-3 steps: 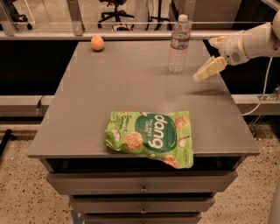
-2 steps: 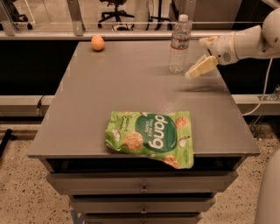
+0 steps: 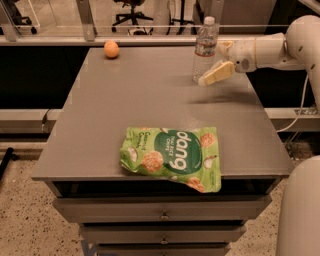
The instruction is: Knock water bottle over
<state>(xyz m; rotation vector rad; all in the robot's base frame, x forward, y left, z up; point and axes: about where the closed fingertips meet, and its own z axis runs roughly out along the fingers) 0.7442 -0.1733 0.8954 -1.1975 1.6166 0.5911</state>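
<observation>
- Leftward is where the gripper (image 3: 215, 75) has travelled since the earlier frames: it was well apart from the water bottle (image 3: 205, 47) on its right, and now its cream tip sits low against the bottle's right side, touching or just short of it; which one cannot be told.
- The gripper is open; it grasps nothing that can be seen.
- The white arm (image 3: 272, 50) reaches in from the right edge, roughly level above the table's far right part, with the gripper slanting down and to the left.
- The water bottle stands upright near the far right corner of the grey table (image 3: 150, 100), in the same place as before, white cap on. It is clear and ribbed with a label band; how much it holds cannot be made out.
- A green snack bag (image 3: 172, 157) lies flat near the table's front edge, closed, printed side up, well apart from the bottle. Its lower right corner hangs just over the edge.
- Below the tabletop, the drawers (image 3: 162, 210) are shut, so any contents are hidden.
- An orange (image 3: 111, 49) rests near the far left corner, well apart from both bottle and bag.
- Bare tabletop lies between the bottle and the orange, to the bottle's left.
- Behind the table runs a rail, with an office chair (image 3: 131, 12) beyond it.
- A cable (image 3: 303, 105) hangs at the right side.
</observation>
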